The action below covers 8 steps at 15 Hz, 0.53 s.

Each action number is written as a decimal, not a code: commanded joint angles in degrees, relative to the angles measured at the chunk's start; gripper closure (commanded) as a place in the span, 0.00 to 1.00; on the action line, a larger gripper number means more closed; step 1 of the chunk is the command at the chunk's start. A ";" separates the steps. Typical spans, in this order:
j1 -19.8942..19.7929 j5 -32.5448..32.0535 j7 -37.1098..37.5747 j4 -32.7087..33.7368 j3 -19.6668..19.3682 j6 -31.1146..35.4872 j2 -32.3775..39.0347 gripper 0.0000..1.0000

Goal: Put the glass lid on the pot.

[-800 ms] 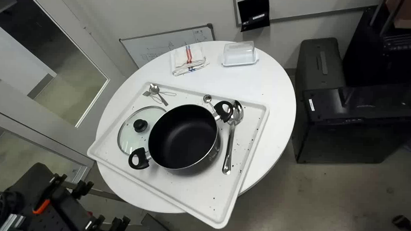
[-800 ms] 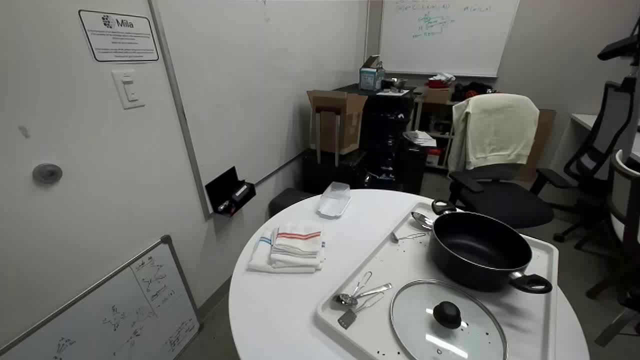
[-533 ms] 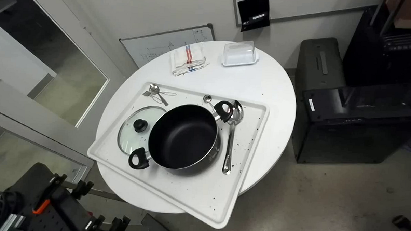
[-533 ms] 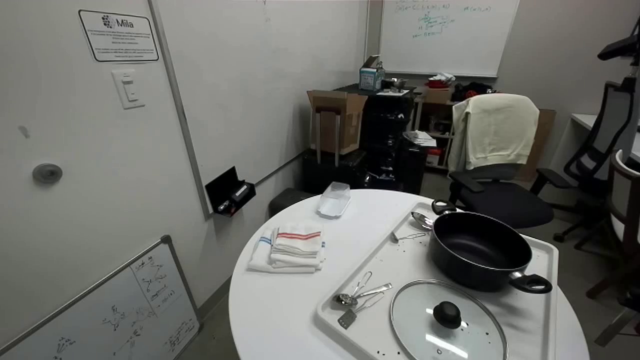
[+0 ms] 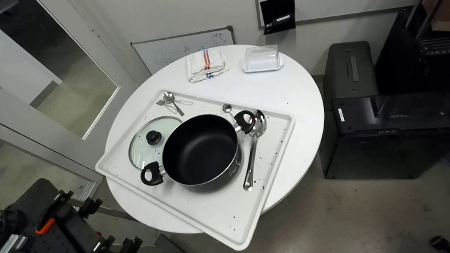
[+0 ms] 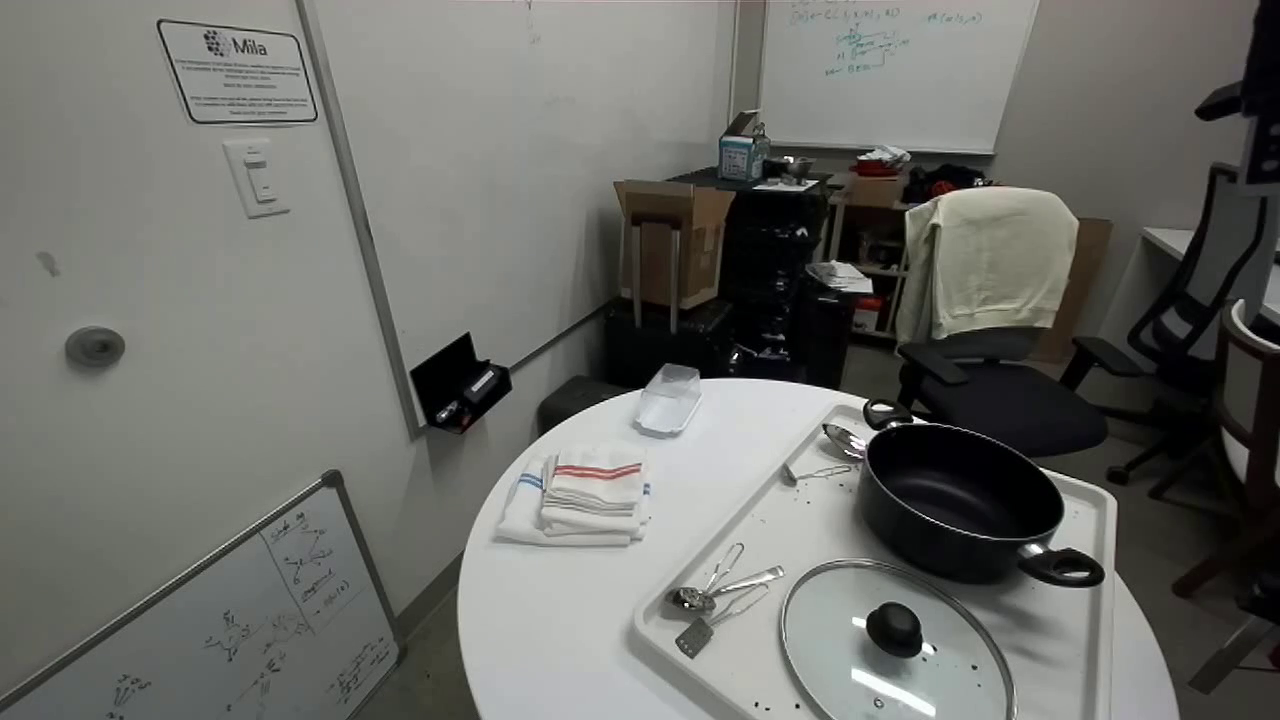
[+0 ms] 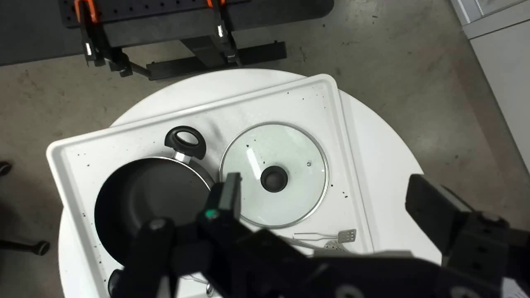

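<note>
Glass lid [image 7: 276, 175] and pot [image 7: 155, 194] sit side by side on the white tray [image 7: 198, 109], below the jaws, so the covering is yet to be done. Taking the wrist view from left to right, the pot comes first, mostly outside the jaw on that side, with the mechanism hiding part of it; it stands upright, mouth up, as a pot awaiting its cover should, with one black handle [image 7: 194, 150] on its far side from the jaws. Next comes that jaw, overlapping the lid's edge, then the lid itself, mostly within the gap between the jaws as the camera sees it. It lies flat with its dark knob [image 6: 895, 629] uppermost, which likely suits a grip from above, the disc looking too broad to span. Whether its rim touches the pot I cannot tell. Farther right, toward the root of the jaws, lies a small metal spatula [image 7: 347, 236], then a strip of tabletop [image 7: 385, 174], and the second jaw stands beyond. The jaws are spread wide with nothing held, presumably to pass either side of the knob. Since it sits nearer the pot-side jaw, they probably must shift that way before descending.
</note>
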 commanded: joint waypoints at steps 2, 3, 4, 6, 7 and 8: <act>0.21 -2.07 -5.35 -3.08 -0.82 9.75 3.70 0.00; 0.24 -2.43 -6.68 -3.84 -1.05 12.11 4.86 0.00; 0.24 -3.11 -8.03 -4.73 -1.26 14.75 6.35 0.00; 0.23 -4.33 -10.28 -6.13 -1.76 20.19 9.72 0.00; 0.30 -4.73 -11.42 -6.62 -2.03 22.46 11.33 0.00; 0.29 -5.64 -12.01 -7.09 -2.16 25.18 13.14 0.00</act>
